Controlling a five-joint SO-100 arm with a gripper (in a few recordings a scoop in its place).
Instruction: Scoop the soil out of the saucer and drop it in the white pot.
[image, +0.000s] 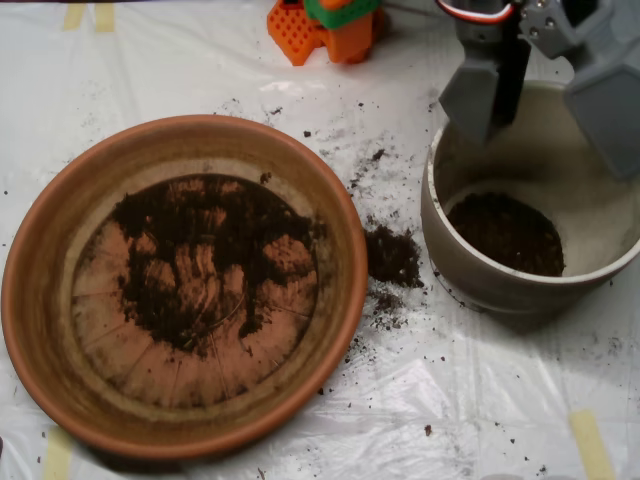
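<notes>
The terracotta saucer (45, 300) fills the left half of the overhead view. Dark soil (205, 255) lies spread thinly over its base in clumps and smears. At the right stands the white pot (450, 235), with a mound of dark soil (508, 232) at its bottom. The grey scoop (545, 100) hangs over the pot's far rim, its two halves spread wide apart with nothing between them.
Spilled soil (392, 255) lies on the white plastic sheet between saucer and pot, with crumbs scattered toward the back. The orange and green arm base (325, 25) stands at the top centre. Tape strips (590, 440) mark the sheet's corners.
</notes>
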